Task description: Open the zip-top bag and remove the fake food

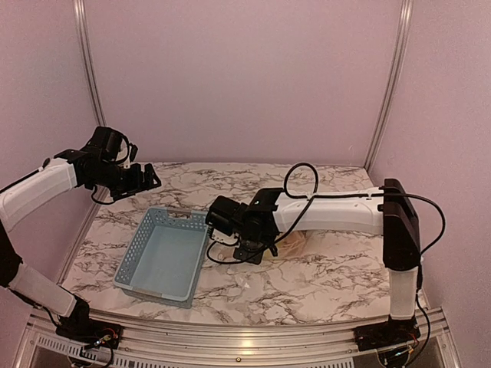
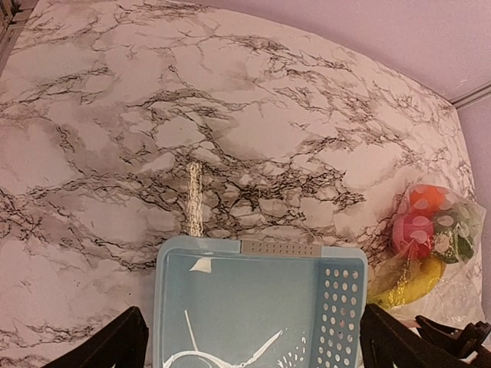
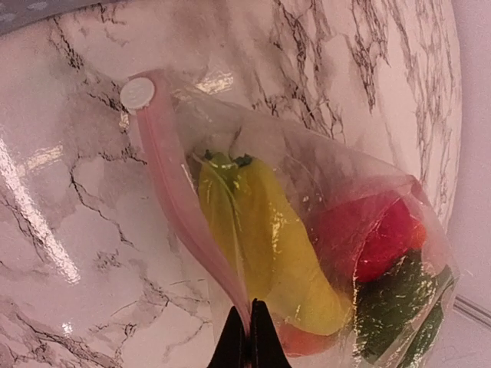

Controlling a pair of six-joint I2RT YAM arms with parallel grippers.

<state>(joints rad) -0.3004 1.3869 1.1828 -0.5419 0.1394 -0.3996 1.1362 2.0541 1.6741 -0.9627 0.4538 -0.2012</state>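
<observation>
The clear zip-top bag [image 3: 322, 165] lies on the marble table to the right of the basket, and also shows in the left wrist view [image 2: 460, 230]. Through it I see a yellow banana [image 3: 268, 238], a red fruit [image 3: 387, 238] and a green piece [image 3: 399, 307]. An orange [image 2: 428, 198] shows in the left wrist view. My right gripper [image 3: 249, 333] is shut on the bag's pink zip strip [image 3: 173, 192], away from its white slider [image 3: 138, 93]. My left gripper [image 2: 257, 353] is open and empty, held high over the basket's far end [image 1: 142, 180].
A light blue perforated basket [image 2: 341, 299] stands empty at front left [image 1: 130, 261]. A pale narrow streak of reflected light lies on the table beyond it. The right arm [image 1: 330, 211] stretches low across the table's middle. Pink walls close in the back and sides.
</observation>
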